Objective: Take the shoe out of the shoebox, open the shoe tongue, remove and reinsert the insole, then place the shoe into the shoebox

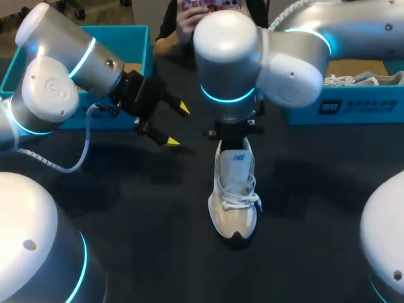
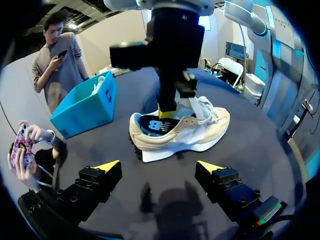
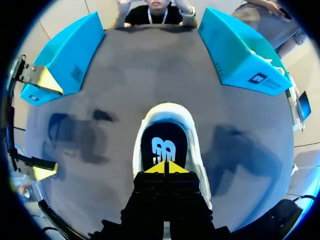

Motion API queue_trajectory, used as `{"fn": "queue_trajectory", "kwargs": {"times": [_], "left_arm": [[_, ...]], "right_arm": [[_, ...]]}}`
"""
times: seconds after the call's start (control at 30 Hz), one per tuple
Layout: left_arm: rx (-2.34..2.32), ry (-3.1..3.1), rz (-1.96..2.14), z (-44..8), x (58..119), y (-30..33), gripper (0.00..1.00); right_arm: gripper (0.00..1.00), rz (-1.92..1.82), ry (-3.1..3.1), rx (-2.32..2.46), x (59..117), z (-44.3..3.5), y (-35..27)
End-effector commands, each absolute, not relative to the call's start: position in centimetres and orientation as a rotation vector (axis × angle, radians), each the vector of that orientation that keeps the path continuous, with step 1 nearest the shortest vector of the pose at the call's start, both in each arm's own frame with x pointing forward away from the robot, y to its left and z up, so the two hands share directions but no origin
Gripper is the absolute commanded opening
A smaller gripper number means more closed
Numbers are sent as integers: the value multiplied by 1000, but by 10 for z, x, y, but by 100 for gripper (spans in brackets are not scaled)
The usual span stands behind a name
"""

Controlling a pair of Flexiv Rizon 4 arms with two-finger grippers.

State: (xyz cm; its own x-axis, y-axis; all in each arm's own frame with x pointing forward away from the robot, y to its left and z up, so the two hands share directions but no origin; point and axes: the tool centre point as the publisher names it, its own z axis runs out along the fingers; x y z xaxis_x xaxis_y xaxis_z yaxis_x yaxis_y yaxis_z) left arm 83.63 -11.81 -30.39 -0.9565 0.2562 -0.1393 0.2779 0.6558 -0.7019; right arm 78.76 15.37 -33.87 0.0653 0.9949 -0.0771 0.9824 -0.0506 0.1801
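A beige sneaker (image 1: 235, 203) with white laces stands upright on the dark table, toe towards the near edge. Its dark blue insole (image 3: 164, 145) lies flat inside the heel opening. My right gripper (image 3: 165, 167) points straight down into that opening, shut, its yellow tips together and above the insole, with nothing seen between them. From the left wrist view the right gripper's tip (image 2: 166, 112) shows just inside the shoe (image 2: 177, 132). My left gripper (image 1: 177, 125) hovers open to the left of the shoe's heel, apart from it, and holds nothing (image 2: 159, 167).
One blue shoebox (image 1: 136, 38) stands at the back left behind my left arm. Another blue shoebox (image 1: 344, 107) stands at the back right with a second shoe (image 1: 353, 79) inside. Dark table surface lies bare around the sneaker.
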Motion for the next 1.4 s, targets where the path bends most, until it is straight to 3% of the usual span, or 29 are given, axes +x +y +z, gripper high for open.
{"fn": "queue_trajectory", "kwargs": {"times": [0.03,0.33,0.63,1.2,1.4], "left_arm": [[456,2834,-1204,-304,836,-118,100],[456,2834,-1204,-304,836,-118,100],[456,2834,-1204,-304,836,-118,100],[456,2834,-1204,-304,836,-118,100],[456,2834,-1204,-304,836,-118,100]], "right_arm": [[0,107,2086,2172,792,-357,150],[0,80,2095,2221,792,-380,146],[0,177,2018,2181,798,-353,148],[0,128,2046,2221,813,-410,152],[0,131,2010,2182,813,-384,151]]}}
